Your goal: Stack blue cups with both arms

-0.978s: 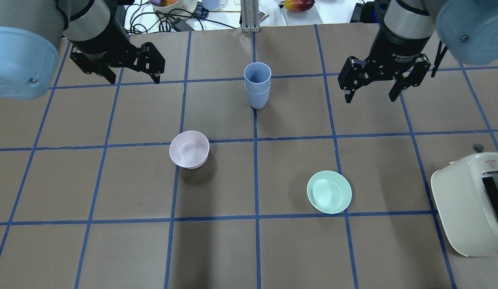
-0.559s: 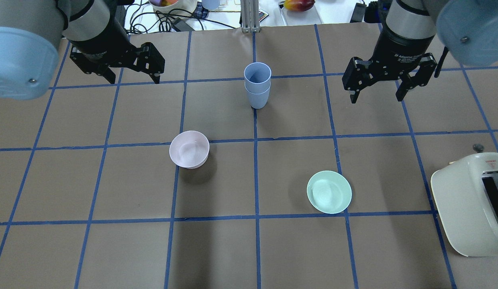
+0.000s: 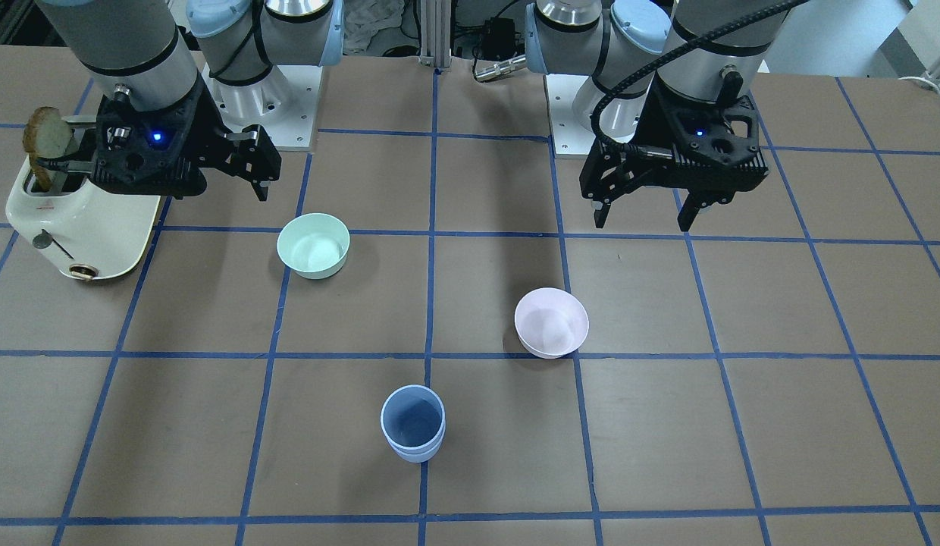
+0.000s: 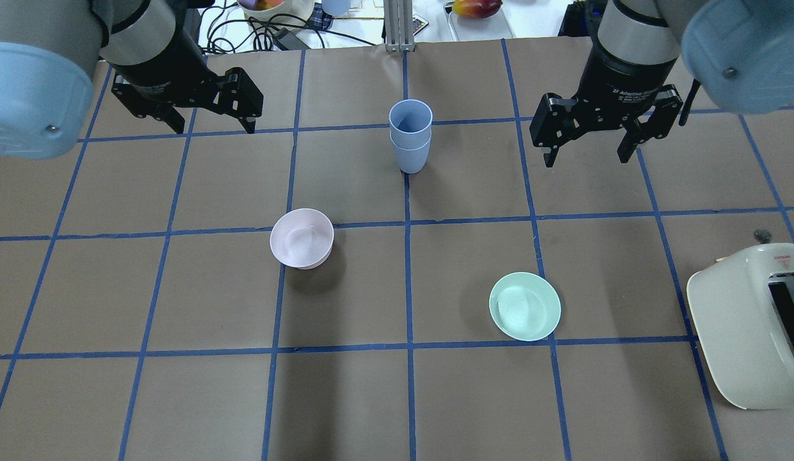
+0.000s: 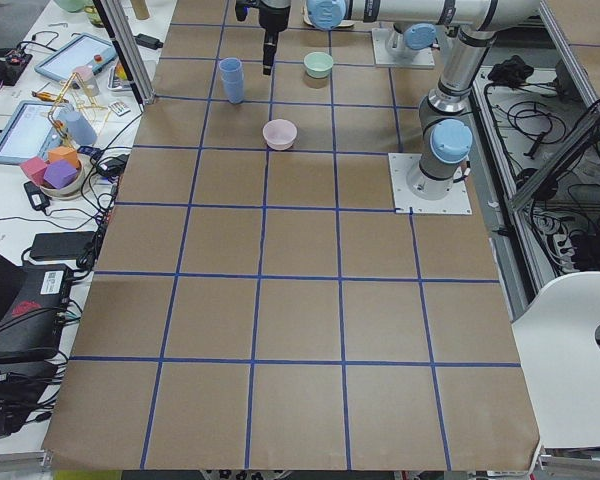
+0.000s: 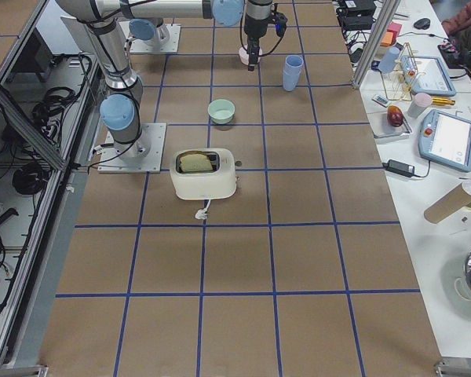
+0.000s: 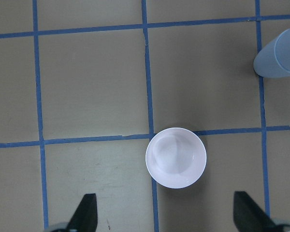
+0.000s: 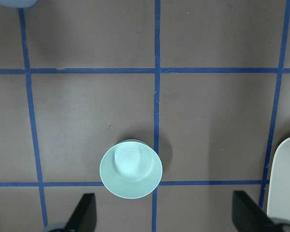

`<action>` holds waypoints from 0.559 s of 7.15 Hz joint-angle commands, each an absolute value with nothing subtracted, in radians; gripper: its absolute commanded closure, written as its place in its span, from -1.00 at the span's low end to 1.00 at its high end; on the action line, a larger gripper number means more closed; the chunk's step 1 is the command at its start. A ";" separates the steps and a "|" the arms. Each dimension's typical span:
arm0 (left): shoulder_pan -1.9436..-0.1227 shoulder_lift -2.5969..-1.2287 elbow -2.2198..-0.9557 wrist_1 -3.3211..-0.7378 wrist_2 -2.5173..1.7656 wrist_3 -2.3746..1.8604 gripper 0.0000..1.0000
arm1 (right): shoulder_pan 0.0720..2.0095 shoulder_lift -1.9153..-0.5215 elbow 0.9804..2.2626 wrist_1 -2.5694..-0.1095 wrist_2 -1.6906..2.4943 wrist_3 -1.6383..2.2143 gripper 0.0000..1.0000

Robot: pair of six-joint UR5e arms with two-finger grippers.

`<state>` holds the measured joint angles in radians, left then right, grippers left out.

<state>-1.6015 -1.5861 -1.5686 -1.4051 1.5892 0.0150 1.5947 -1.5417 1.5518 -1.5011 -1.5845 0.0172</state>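
The two blue cups [image 4: 410, 137] stand nested as one upright stack on the table's far middle, also seen in the front view [image 3: 413, 425] and at the top right of the left wrist view [image 7: 279, 55]. My left gripper [image 4: 214, 128] is open and empty, hanging above the table left of the stack. My right gripper [image 4: 586, 161] is open and empty, hanging right of the stack. Neither gripper touches the cups.
A pale pink bowl [image 4: 301, 246] sits below my left gripper [image 7: 165, 217]. A mint-green bowl [image 4: 525, 306] sits below my right gripper [image 8: 165, 217]. A cream toaster [image 4: 749, 320] with a slice of toast [image 3: 49, 133] stands on the table at the top view's right edge.
My right gripper drifted a little right, then back left toward the stack, staying open. The left arm and the cups have not moved.
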 commanded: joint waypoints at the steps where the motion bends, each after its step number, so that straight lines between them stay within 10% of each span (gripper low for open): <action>1: -1.601 -1.586 -1.569 -1.407 1.589 0.014 -1.00 | 1.592 -1.545 1.552 -1.496 -1.582 0.017 -1.00; 4: -1.600 -1.580 -1.575 -1.408 1.589 0.014 -1.00 | 1.589 -1.545 1.555 -1.494 -1.583 0.018 -1.00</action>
